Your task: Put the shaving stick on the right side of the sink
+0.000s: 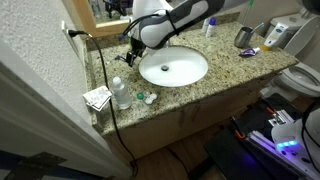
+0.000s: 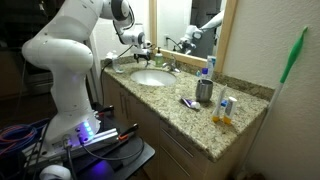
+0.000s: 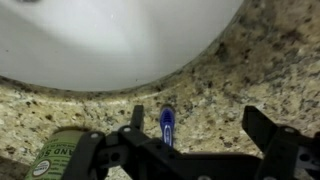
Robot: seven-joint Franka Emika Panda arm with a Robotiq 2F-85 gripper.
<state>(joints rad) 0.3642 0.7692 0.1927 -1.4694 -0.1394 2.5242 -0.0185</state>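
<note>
The shaving stick (image 3: 167, 126), blue and slim, lies flat on the speckled granite counter (image 3: 215, 75) just outside the rim of the white sink (image 3: 110, 45), its length pointing toward the basin. In the wrist view it sits between the fingers of the claw (image 3: 193, 128), which stand wide apart and touch nothing. The razor is nearer the finger (image 3: 136, 120) on the side of a green bottle (image 3: 52, 158) than the opposite finger (image 3: 255, 122). Both exterior views show the claw (image 1: 135, 47) low over the counter at the edge of the sink (image 1: 172, 70), at its left end. The razor itself is too small to make out there.

The pick-up appears not yet made, and the carry across the basin is still to come. The risks lie in the grasp. Because the razor is off-centre, a closing finger could push the thin handle along the granite rather than pinch it. It could skid or turn, and the basin's edge is close enough that it might slide in. The green bottle stands just beside the claw, so a sideways correction could knock it. A shallow grip on so slim a handle could also let it drop over the bowl.
</note>
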